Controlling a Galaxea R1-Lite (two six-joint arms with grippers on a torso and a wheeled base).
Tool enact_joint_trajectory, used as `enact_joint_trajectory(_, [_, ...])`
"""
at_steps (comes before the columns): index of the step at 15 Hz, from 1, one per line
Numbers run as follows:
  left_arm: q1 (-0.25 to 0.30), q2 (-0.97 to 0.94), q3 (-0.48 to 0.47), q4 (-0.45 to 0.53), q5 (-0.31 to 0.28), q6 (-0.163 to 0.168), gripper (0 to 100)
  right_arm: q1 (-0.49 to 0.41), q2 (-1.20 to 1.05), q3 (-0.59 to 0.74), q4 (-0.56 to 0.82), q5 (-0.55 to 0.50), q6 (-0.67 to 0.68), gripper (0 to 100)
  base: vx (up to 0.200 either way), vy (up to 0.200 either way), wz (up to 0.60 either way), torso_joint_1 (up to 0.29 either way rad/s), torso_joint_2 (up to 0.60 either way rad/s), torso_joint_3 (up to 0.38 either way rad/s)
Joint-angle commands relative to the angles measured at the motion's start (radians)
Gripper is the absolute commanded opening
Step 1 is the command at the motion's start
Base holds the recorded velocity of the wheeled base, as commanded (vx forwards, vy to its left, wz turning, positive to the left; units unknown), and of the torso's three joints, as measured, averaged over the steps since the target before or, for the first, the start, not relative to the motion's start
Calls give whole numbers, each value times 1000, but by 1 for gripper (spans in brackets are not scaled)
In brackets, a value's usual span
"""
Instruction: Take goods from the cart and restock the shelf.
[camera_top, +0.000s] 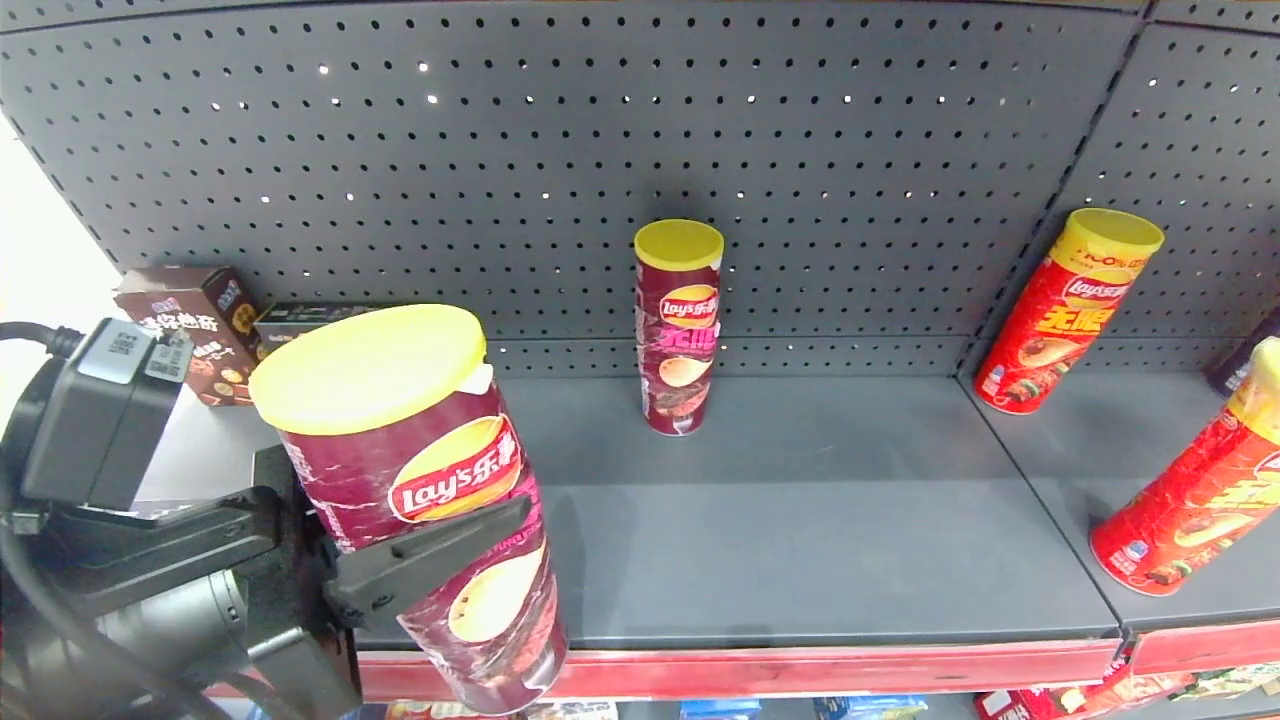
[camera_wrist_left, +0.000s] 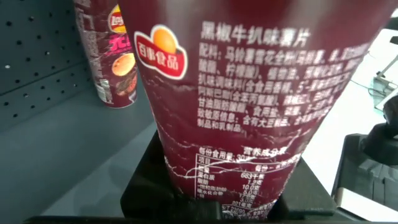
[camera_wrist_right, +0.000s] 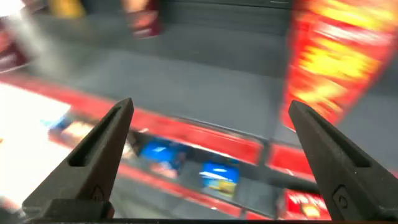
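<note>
The left gripper (camera_top: 425, 520) sits low at the left front of the shelf (camera_top: 800, 520), its arm coming in from the near left with the wrist roughly level, and its black fingers are clamped on the maroon chip can (camera_top: 400, 440) around the middle of the can's body. One finger (camera_top: 440, 555) crosses the can's front just under the logo; the other is hidden behind it. The can is tilted rather than upright — the yellow lid leans toward the left and the base swings to the right, showing in front of the shelf's red front strip (camera_top: 800, 670). In the left wrist view the can's printed back (camera_wrist_left: 249, 81) rises straight out of the gripper's dark base, close to the camera. The right gripper (camera_wrist_right: 210, 106) is spread wide with nothing between its fingers, held out before the red front strip and pointed at the shelf, with a blurred red can (camera_wrist_right: 339, 56) standing just beyond one fingertip. Further out, a second maroon can (camera_top: 678, 330) stands upright at the back middle of the shelf against the pegboard panel (camera_top: 600, 150), well apart from the held one. On the next bay to the right are two red cans — one at the back (camera_top: 1065, 310), one nearer the front (camera_top: 1190, 490). A brown box (camera_top: 195, 330) stands at the back left, behind the left arm. Blue packs (camera_wrist_right: 217, 177) lie on the level below.
</note>
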Motion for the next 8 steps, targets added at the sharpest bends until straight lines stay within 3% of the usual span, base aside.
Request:
enact_joint_trajectory(1, [1,-1,0,0,2,-1,0,99,134,-47,10,23,-50,100,0,0,0,0,0,0])
enact_joint_trajectory(5, [7,0,-20,-2,6,-1,0,248,395,-113,-91,14,-62,100,0,0,0,0,0,0])
enact_joint_trajectory(8, [32,8,-43,0,-1,-1,0,263,570,-173,-142,48,-52,100,0,0,0,0,0,0])
